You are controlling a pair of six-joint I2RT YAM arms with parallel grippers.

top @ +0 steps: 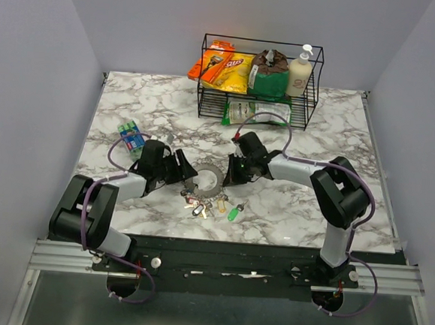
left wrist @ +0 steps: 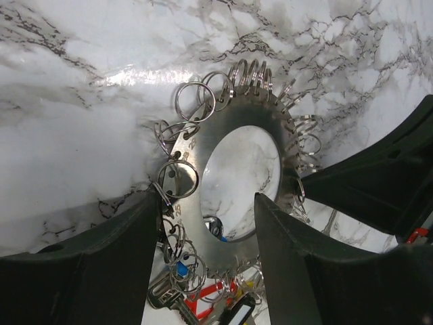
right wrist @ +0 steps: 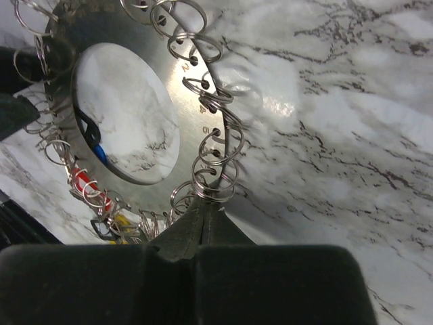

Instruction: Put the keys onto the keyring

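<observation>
The keyring (top: 207,177) is a flat silvery disc with a big hole and many wire rings round its rim. It sits at the table's middle, between both grippers. In the right wrist view my right gripper (right wrist: 206,202) is shut, pinching the keyring (right wrist: 177,74) at its rim among the rings, and a shadow shows under that side. My left gripper (left wrist: 206,227) is open and straddles the near part of the keyring (left wrist: 193,159). Several keys (left wrist: 203,294) with red, blue and yellow heads hang below it. More keys (top: 203,205) lie in front, and a green key (top: 234,213) lies apart.
A black wire rack (top: 208,94) at the back holds snack bags and a soap bottle (top: 300,71). A small blue-green pack (top: 131,135) lies at the left, behind the left arm.
</observation>
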